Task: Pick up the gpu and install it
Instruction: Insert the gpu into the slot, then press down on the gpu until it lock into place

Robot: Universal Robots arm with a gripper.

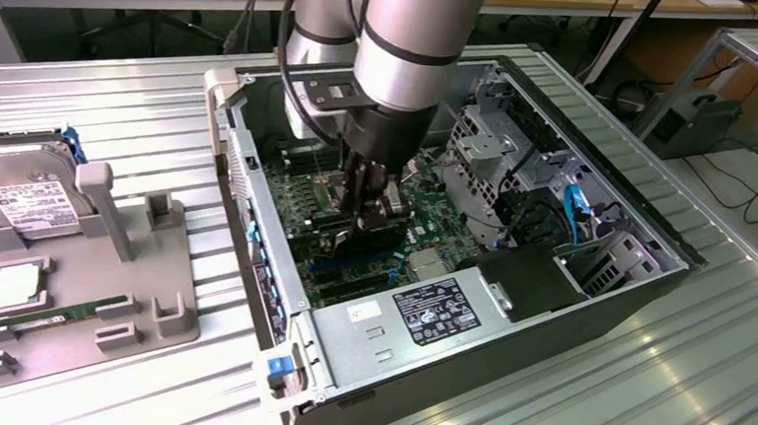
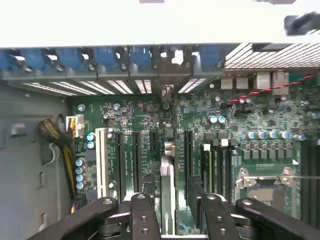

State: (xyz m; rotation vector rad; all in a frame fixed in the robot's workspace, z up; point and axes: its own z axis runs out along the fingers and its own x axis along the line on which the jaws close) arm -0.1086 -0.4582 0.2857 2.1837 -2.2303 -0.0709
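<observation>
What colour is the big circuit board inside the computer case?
Green, dotted with small parts. The circuit board shows best in the wrist view, inside the computer case.

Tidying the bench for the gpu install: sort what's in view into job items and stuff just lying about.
Job: gpu, held in the gripper over the motherboard; open computer case.
Lying about: hard drive; RAM stick; grey holder tray.
</observation>
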